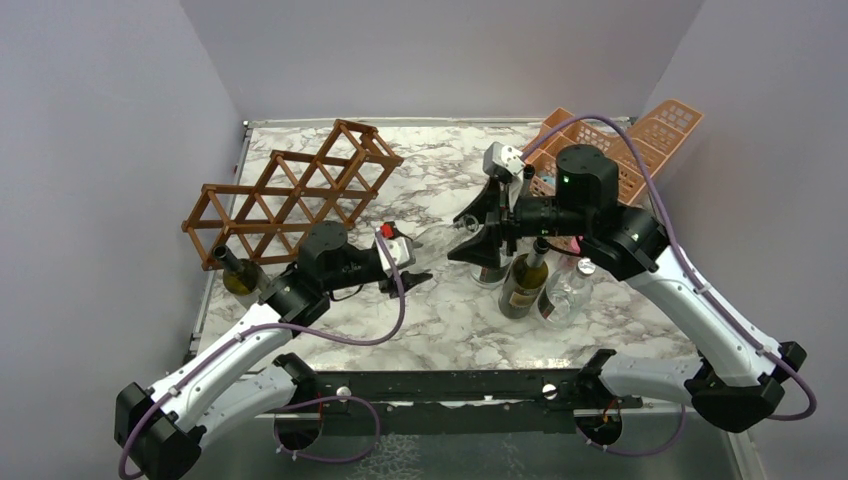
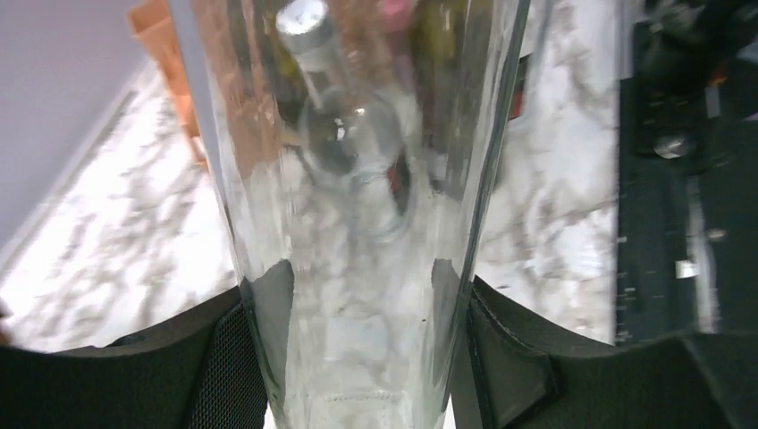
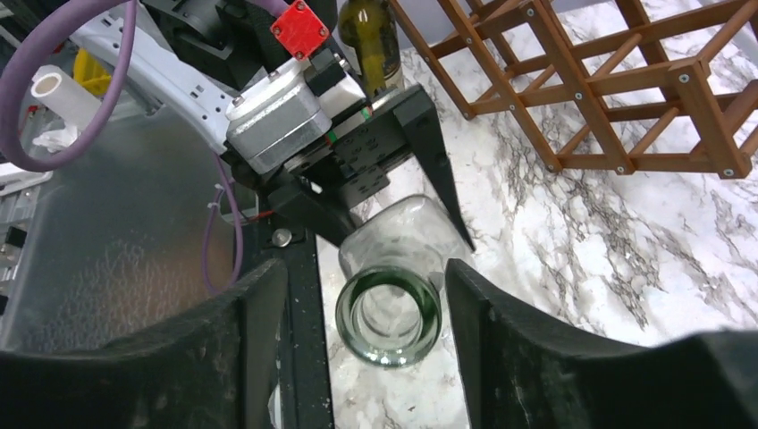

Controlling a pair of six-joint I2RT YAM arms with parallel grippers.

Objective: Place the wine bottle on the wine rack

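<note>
A clear glass wine bottle [image 1: 436, 240] hangs level above the marble table between the two arms. My left gripper [image 1: 408, 252] is shut on its body; in the left wrist view the glass [image 2: 357, 179] fills the space between the black pads [image 2: 501, 357]. My right gripper [image 1: 470, 236] is open around the bottle's mouth [image 3: 389, 318], with a gap on each side of the neck. The brown wooden wine rack [image 1: 290, 195] stands at the back left and shows in the right wrist view [image 3: 581, 80]. A dark green bottle [image 1: 238, 272] stands in front of its left end.
More bottles, dark [image 1: 525, 282] and clear [image 1: 568, 292], stand under the right arm. A peach perforated basket [image 1: 640, 135] leans at the back right. Grey walls close in the table on three sides.
</note>
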